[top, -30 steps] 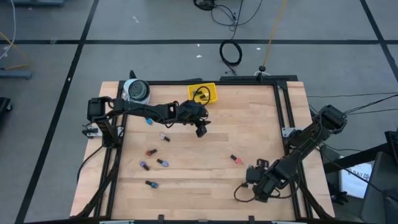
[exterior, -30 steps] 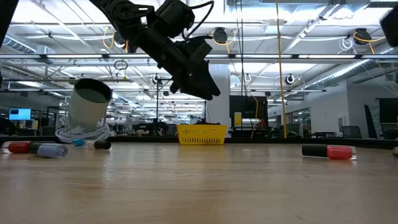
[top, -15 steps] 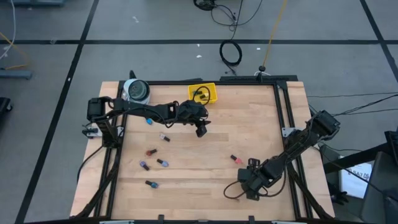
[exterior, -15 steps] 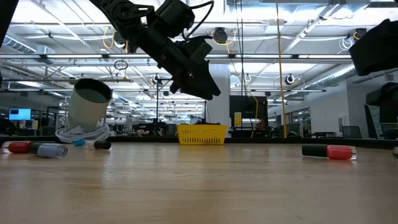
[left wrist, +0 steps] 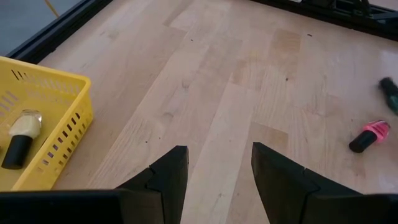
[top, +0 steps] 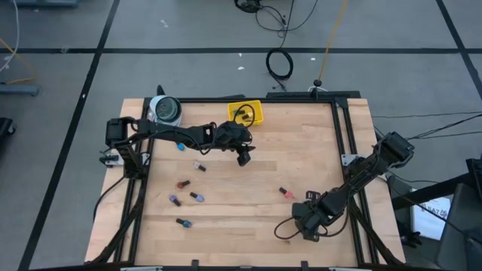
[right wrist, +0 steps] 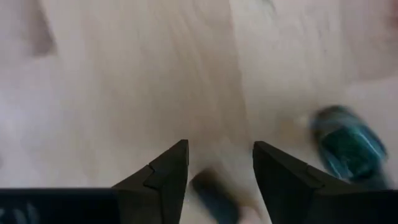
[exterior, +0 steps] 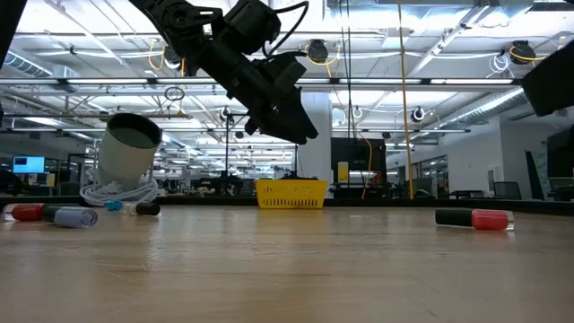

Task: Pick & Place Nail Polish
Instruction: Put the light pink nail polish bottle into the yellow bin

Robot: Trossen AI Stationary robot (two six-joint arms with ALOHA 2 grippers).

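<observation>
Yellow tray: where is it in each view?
High: table's far edge, near the middle.
Low: centre, at the far edge.
Left wrist: ahead of the fingers, off to one side.
Right wrist: not in it.
Landmark: left gripper, just nearer than the tray; also in the low and left wrist views.

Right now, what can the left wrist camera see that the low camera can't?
Only the left wrist view looks into the yellow tray, where a pale bottle with a dark cap lies. Only the low view shows the tape roll and the room behind. Both show the tray, the wooden table and the pink bottle, lying on its side.
</observation>
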